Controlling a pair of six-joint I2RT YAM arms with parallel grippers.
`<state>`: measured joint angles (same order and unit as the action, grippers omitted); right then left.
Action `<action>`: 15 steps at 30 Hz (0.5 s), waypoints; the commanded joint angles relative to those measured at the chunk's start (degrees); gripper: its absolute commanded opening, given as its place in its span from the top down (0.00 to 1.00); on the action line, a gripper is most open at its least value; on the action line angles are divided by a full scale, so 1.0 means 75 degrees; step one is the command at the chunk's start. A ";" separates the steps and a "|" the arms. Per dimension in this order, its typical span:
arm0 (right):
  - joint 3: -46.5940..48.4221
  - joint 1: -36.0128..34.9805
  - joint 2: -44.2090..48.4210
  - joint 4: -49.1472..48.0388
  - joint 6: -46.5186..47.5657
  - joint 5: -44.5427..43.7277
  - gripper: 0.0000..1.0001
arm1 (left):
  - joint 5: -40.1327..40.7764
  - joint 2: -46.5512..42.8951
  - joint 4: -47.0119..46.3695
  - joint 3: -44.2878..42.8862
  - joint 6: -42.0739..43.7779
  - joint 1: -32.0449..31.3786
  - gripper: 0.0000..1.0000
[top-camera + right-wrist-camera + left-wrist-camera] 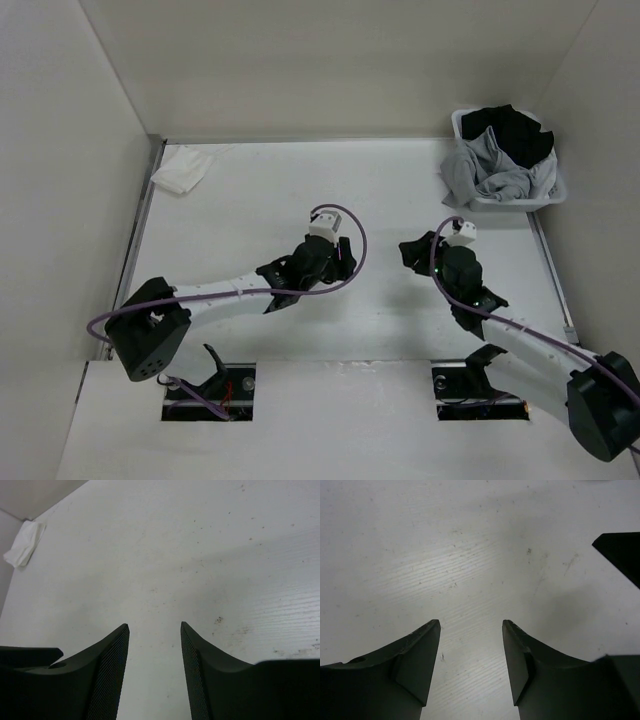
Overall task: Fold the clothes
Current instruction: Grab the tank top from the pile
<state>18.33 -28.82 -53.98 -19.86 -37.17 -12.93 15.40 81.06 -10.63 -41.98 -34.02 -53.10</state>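
The clothes, a light grey knit top (pixel 482 172), lie crumpled in a white basket (pixel 556 196) at the far right corner of the table. My left gripper (pixel 288 270) hovers over bare table near the middle, about a forearm's length left of the basket. In the left wrist view its fingers (pixel 420 655) stand apart with only tabletop between them. My right gripper (pixel 418 254) hangs just in front of and left of the basket, open over bare table (pixel 155 645). Neither gripper touches any cloth.
A black garment (pixel 512 134) sits in the basket on top of and behind the grey top. A small white cloth (pixel 181 170) (pixel 25 544) lies at the far left corner. White walls close the table at the back and both sides. A black wedge (pixel 622 555) shows at the left wrist view's right edge.
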 commanded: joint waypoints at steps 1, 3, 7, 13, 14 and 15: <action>0.0649 0.0157 0.0540 0.0595 -0.0036 -0.0338 0.54 | -0.0189 -0.0214 -0.0772 0.0206 0.0024 -0.0237 0.48; 0.0988 0.0262 0.0599 0.1040 -0.0048 -0.0339 0.60 | -0.0271 -0.0179 -0.1216 0.0346 0.0106 -0.0343 0.48; 0.1936 0.0671 0.0541 0.2000 -0.0036 -0.0584 0.93 | -0.0681 -0.0190 -0.1932 0.0767 0.0223 -0.0507 0.52; 0.4056 0.2776 -0.0218 0.3234 0.0349 -0.1100 1.00 | -0.0717 -0.0460 -0.2226 0.1213 0.0364 -0.0320 0.61; 0.4211 0.3072 -0.0372 0.3222 0.0362 -0.1089 1.00 | -0.0717 -0.0460 -0.2296 0.1237 0.0353 -0.0308 0.61; 0.4445 0.3470 -0.0664 0.3175 0.0362 -0.1077 1.00 | -0.0729 -0.0460 -0.2355 0.1284 0.0318 -0.0297 0.61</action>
<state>45.12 -10.92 -54.26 1.26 -36.14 -18.02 10.87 80.23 -22.26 -33.54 -32.47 -55.86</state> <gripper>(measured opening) 0.002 0.395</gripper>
